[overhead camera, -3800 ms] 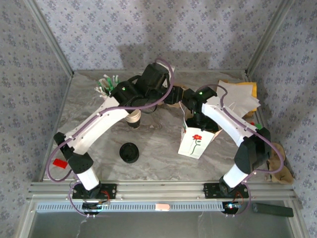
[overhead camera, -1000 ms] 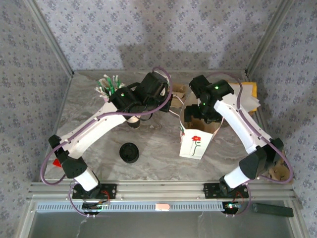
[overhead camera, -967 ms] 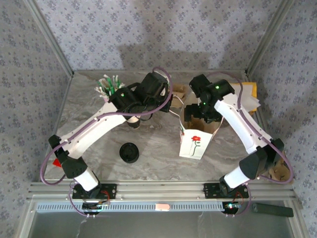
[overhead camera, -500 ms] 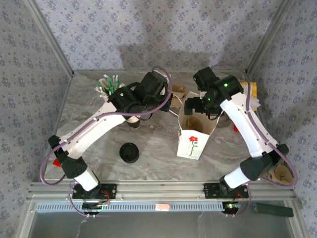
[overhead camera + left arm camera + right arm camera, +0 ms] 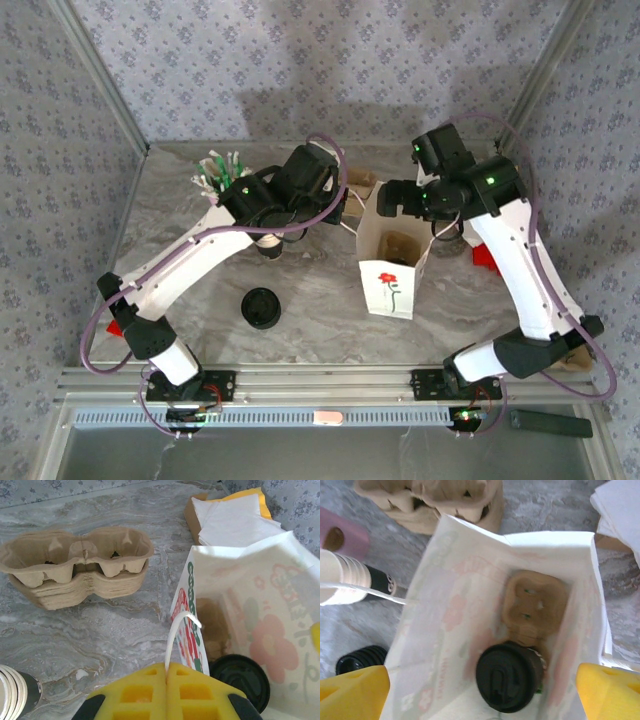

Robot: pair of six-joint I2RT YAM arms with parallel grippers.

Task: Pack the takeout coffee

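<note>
Takeout coffee (image 5: 509,676) sits in the carrier (image 5: 535,602) at the bottom of the paper bag (image 5: 451,611), straight below the right gripper (image 5: 481,689), fingers spread wide and empty, so packing looks basically done; left gripper (image 5: 166,687) pinched tight on the bag handle (image 5: 174,636), letting go likely remains.

Green lettering on bag (image 5: 260,605) unreadable
</note>
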